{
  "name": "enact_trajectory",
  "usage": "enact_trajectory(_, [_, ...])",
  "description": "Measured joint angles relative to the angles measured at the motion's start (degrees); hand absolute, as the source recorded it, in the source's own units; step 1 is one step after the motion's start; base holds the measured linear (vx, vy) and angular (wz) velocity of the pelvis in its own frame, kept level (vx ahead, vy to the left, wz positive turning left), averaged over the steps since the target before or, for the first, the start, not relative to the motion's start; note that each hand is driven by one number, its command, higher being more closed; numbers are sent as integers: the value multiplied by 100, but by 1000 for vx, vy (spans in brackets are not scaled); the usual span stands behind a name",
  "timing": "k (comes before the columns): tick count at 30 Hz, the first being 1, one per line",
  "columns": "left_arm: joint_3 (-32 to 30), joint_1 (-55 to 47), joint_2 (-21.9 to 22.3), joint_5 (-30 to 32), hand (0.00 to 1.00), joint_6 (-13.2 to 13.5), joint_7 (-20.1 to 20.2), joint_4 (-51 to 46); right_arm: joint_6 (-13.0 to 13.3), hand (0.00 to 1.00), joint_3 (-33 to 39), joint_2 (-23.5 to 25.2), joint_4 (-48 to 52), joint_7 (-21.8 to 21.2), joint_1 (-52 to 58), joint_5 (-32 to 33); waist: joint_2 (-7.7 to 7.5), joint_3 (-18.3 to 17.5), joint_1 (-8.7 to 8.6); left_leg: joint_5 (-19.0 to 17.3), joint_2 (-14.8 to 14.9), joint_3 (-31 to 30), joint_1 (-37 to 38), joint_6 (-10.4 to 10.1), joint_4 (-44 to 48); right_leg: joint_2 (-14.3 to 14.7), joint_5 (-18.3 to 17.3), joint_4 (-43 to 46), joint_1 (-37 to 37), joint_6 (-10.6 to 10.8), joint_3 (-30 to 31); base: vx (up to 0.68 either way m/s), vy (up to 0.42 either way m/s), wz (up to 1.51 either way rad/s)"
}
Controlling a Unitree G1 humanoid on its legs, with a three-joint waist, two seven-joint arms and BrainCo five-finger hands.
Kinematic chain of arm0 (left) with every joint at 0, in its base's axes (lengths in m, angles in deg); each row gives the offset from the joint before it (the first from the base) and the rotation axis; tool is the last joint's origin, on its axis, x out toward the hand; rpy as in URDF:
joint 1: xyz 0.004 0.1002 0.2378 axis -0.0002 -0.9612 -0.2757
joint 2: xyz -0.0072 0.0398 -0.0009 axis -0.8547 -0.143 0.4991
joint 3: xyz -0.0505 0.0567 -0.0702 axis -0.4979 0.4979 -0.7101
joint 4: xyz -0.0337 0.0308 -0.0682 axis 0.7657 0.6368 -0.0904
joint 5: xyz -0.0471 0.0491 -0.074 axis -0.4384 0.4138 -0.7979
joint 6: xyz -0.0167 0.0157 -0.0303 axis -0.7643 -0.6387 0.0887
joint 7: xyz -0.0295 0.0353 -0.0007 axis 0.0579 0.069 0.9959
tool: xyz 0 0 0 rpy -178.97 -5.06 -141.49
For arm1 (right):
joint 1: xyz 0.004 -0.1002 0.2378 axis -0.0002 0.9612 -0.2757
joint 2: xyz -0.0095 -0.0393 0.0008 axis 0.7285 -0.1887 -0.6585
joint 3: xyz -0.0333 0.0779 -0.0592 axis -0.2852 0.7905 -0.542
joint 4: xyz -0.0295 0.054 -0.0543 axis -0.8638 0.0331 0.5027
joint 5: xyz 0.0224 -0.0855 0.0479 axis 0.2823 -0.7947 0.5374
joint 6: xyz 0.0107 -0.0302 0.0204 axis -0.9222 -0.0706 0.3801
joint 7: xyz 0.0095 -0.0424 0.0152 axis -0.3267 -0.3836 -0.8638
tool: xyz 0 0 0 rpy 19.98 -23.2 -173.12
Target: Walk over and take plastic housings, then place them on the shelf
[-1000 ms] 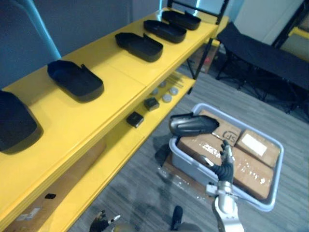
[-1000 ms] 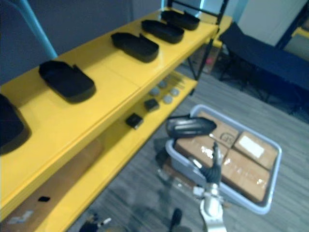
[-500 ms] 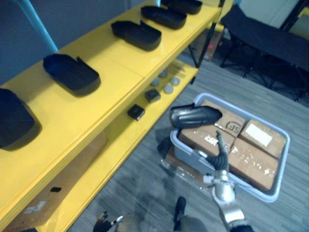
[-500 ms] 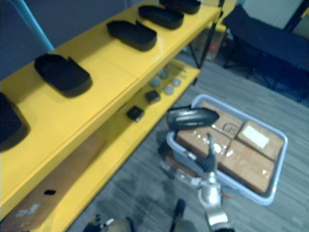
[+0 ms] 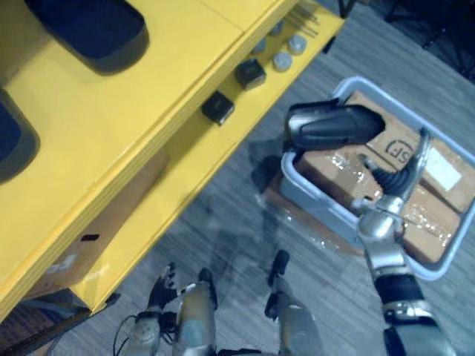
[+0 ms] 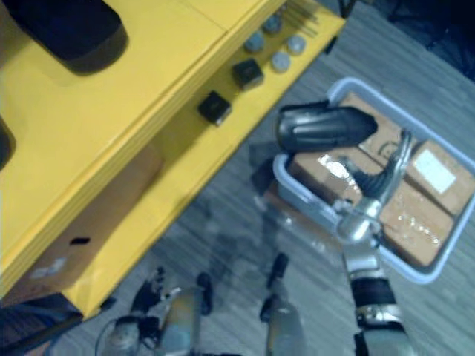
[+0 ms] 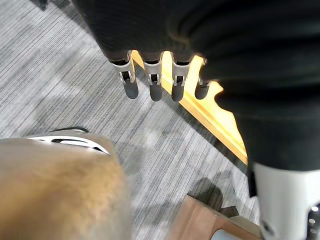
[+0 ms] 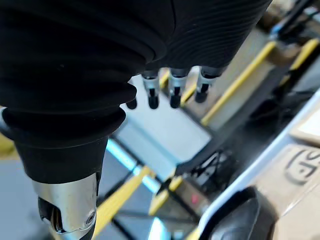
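Note:
A dark grey plastic housing (image 5: 330,126) lies across the near corner of a grey bin (image 5: 312,204), on top of the cardboard boxes (image 5: 349,174) inside it. My right hand (image 5: 397,178) is just beside it over the boxes, fingers straight and open, holding nothing. In the right wrist view its fingertips (image 8: 172,97) point away and the housing (image 8: 240,217) sits below them. My left hand (image 5: 158,285) hangs open low over the floor, its fingers (image 7: 150,85) straight. Two more black housings (image 5: 89,26) (image 5: 11,141) rest on the yellow shelf top (image 5: 111,126).
The lower yellow shelf carries two small black blocks (image 5: 219,107) (image 5: 251,73) and several round grey pieces (image 5: 286,55). A cardboard box (image 5: 96,222) stands beneath the shelf. Grey striped floor (image 5: 237,222) lies between the shelf and the bin.
The camera has tipped down and moved closer, so the shelf and bin fill more of the view. My right hand remains open beside the housing on the bin.

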Motion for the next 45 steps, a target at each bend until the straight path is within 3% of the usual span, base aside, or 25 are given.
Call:
enact_trajectory(4, [42, 23, -82, -8, 0, -4, -5, -130, -130, 0, -320, -460, -387, -652, -563, -1, -22, 101, 71, -81, 2, -149, -407, 38, 308, -8, 70, -1, -202, 2, -96, -65, 28, 9])
enact_trajectory(9, [55, -2, -87, -7, 0, -38, -87, -111, -366, 0, -702, -869, -716, -1426, -926, 159, -61, 169, 311, -81, -10, -286, -515, 38, 387, -3, 82, 0, -200, -10, -204, -11, 4, 11])
enact_trajectory(13, [51, -29, -91, -14, 0, -34, -100, -105, -436, 0, -791, -1104, -990, -1796, -1200, 295, -62, 181, 313, -81, -23, -393, -693, 38, 466, -4, 85, 1, -281, -15, -273, -7, 6, 11])
enact_trajectory(17, [56, -55, -87, -228, 0, -23, -81, -100, -475, 0, -885, -1225, -1493, -1793, -1436, 355, -47, 191, 312, -80, -30, -413, -711, 39, 465, -5, 84, 2, -289, -15, -287, 1, 1, 1])
enact_trajectory(20, [68, -54, -77, -233, 0, 4, -74, -56, -693, 0, -887, -1422, -1918, -1702, -1705, 400, -16, 209, 316, -78, -34, -424, -806, 41, 488, -10, 85, 19, -373, -15, -297, 0, 0, 0])
enact_trajectory(24, [231, -52, -28, -447, 0, 2, -61, 12, -919, 0, -885, -1783, -2261, -1537, -2033, 399, 178, 320, 312, -75, -51, -450, -849, 46, 509, -29, 84, 57, -405, -16, -328, -5, 5, 2])
enact_trajectory(28, [238, -52, -20, -499, 0, 0, -31, 8, -1029, 0, -885, -1846, -2596, -1527, -2120, 399, 208, 328, 310, -63, -53, -447, -883, 58, 485, -31, 83, 75, -466, -17, -337, 0, 0, 0])
enact_trajectory(34, [288, -51, 74, -787, 0, 3, 11, 10, -985, 0, -890, -2230, -2932, -1667, -2232, 395, 394, 379, 306, -42, -125, -483, -978, 96, 480, -113, 81, 137, -547, -18, -382, -12, 14, 4])
enact_trajectory(38, [295, -51, 91, -894, 0, 8, 15, 28, -879, 0, -1051, -2270, -3103, -1821, -2342, 394, 412, 382, 308, -4, -151, -514, -1070, 114, 494, -136, 81, 168, -630, -18, -413, -13, -2, 6])
enact_trajectory(45, [469, -50, 102, -905, 0, 89, 14, 74, -770, 0, -1413, -2342, -3269, -2208, -2573, 397, 577, 378, 324, 27, -220, -541, -1196, 156, 486, -209, 80, 225, -737, -19, -439, -17, 11, 4])
